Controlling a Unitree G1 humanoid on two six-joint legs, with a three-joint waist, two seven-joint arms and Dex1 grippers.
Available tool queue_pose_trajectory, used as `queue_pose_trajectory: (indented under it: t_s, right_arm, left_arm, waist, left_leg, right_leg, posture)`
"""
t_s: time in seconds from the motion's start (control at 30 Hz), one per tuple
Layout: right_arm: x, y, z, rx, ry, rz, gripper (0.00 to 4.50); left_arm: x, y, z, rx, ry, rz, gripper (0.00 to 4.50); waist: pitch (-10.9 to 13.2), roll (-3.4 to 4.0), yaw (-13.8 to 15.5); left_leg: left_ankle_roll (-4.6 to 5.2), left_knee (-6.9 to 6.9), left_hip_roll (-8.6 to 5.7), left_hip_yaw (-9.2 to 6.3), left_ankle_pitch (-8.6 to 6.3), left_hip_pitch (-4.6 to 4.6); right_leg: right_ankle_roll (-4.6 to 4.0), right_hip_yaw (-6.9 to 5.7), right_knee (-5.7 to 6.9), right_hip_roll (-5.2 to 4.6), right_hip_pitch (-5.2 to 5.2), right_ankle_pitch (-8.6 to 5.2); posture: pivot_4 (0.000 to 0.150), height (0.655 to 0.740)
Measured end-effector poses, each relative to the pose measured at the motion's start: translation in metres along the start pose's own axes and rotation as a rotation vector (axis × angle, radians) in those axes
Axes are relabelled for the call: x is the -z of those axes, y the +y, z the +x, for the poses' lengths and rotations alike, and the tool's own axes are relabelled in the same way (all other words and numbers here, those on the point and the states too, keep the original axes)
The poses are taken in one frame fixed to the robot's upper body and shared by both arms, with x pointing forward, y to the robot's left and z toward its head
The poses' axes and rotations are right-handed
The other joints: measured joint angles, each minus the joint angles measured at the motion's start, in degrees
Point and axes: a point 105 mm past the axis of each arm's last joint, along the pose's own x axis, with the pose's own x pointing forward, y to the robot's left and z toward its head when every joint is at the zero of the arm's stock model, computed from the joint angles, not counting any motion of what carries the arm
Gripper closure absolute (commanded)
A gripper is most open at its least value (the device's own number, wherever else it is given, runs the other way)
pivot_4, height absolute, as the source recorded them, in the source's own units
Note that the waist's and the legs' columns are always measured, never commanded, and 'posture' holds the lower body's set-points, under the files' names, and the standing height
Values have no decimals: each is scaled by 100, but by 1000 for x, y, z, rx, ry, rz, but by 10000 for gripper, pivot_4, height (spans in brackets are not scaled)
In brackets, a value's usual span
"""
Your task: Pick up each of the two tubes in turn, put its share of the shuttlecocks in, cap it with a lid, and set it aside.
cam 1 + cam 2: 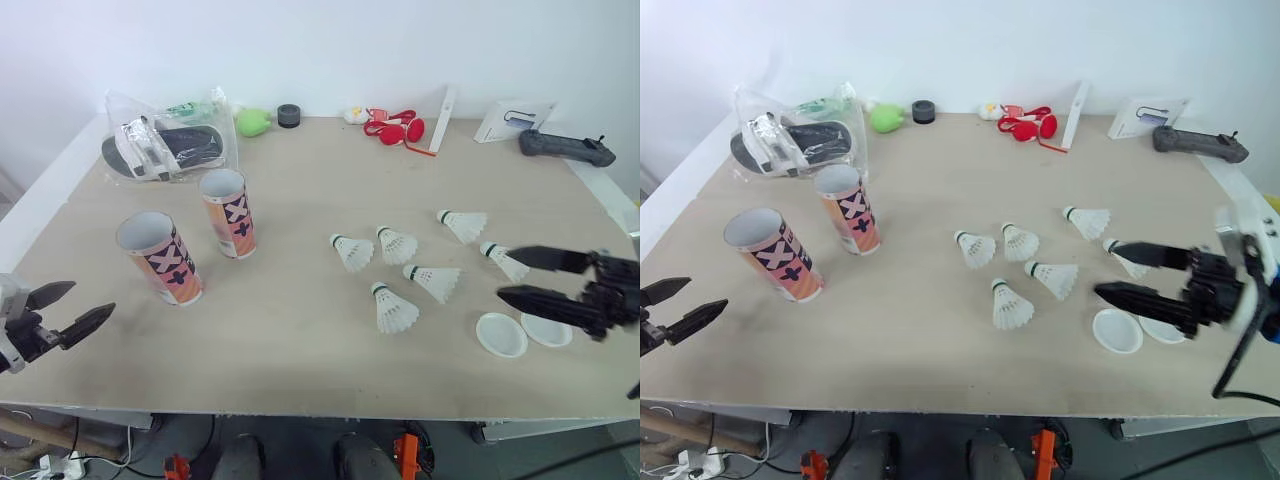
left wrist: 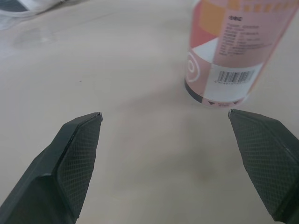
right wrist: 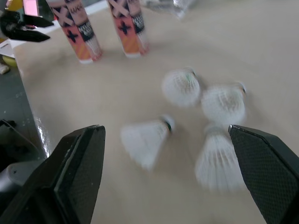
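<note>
Both left hand (image 1: 92, 298) and right hand (image 1: 505, 273) hover low, fingers spread.

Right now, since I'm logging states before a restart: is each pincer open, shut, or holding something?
Left pincer: open, holding nothing.
Right pincer: open, holding nothing.

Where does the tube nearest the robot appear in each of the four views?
Left eye view: near tube stands on the robot's left, in front of the second tube.
Right eye view: near tube, same spot.
Left wrist view: near tube, barcode showing, beyond the open fingers.
Right wrist view: near tube, past the shuttlecocks.
Shared landmark: the left gripper, close by it.
</note>
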Motion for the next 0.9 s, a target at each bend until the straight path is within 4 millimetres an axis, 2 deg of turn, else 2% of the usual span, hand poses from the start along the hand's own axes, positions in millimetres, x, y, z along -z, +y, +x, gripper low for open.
queue_pose_trajectory:
  t_s: [0.03, 0.07, 0.1, 0.17, 0.2, 0.3, 0.47, 0.63, 0.9]
  right_arm:
    - [-7, 10, 24, -67, -36, -30, 0]
    - [-8, 15, 31, -93, -48, -39, 0]
    - [-11, 22, 47, -140, -64, -48, 0]
    - [-16, 33, 68, -204, -91, -63, 0]
    - [-15, 37, 74, -223, -86, -62, 0]
    - [-17, 40, 82, -245, -82, -71, 0]
    - [-11, 49, 96, -320, -52, -73, 0]
    - [-11, 49, 101, -329, -52, -96, 0]
    - [-7, 50, 106, -347, -51, -95, 0]
  left_arm:
    - [1, -9, 6, 11, -20, -10, 324]
    - [2, -13, 10, 23, -28, -14, 324]
    - [3, -19, 15, 28, -44, -20, 324]
    - [6, -29, 24, 39, -65, -29, 324]
    - [6, -33, 27, 53, -67, -25, 324]
    - [6, -35, 32, 21, -98, -26, 324]
    - [14, -58, 56, 40, -143, -47, 324]
    - [6, -65, 74, 20, -197, 5, 324]
    - [2, -53, 98, -61, -250, 36, 324]
  waist:
    - [5, -13, 0]
    - [7, -16, 1]
    - [11, -23, 3]
    - [13, -25, 17]
    - [17, -33, 39]
    - [20, -37, 47]
    - [24, -49, 42]
    - [24, -49, 42]
    - [25, -49, 43]
  left_leg:
    - [0, 1, 3, -1, 1, 3]
    - [-2, 7, 4, -2, 3, 0]
    - [-1, 8, 5, -3, 3, -2]
    - [-1, 11, 5, -3, 4, -6]
    - [-1, 11, 4, -8, 4, -11]
    - [0, 10, 0, -6, 3, -14]
    - [0, 10, 0, -11, 3, -14]
    - [4, 11, 0, -12, 6, -12]
    - [5, 11, 0, -14, 6, -13]
  right_leg:
    - [3, 0, 1, 2, 1, 3]
    - [4, 0, 3, 5, 0, 5]
    - [4, 0, 4, 6, -1, 8]
    - [-13, 0, 5, 6, -3, 20]
    - [-19, -4, 5, 6, -4, 23]
    - [-19, -5, 4, -2, -7, 23]
    - [-22, -8, 5, 1, -8, 24]
    - [-22, -7, 6, 4, -6, 28]
    - [-22, -8, 6, 7, -7, 28]
  posture:
    - [1500, 7400]
    - [1500, 7400]
    - [1500, 7400]
    - [1500, 7400]
    - [1500, 7400]
    - [1500, 7400]
    - [1500, 7400]
    - [1500, 7400]
    - [1500, 7400]
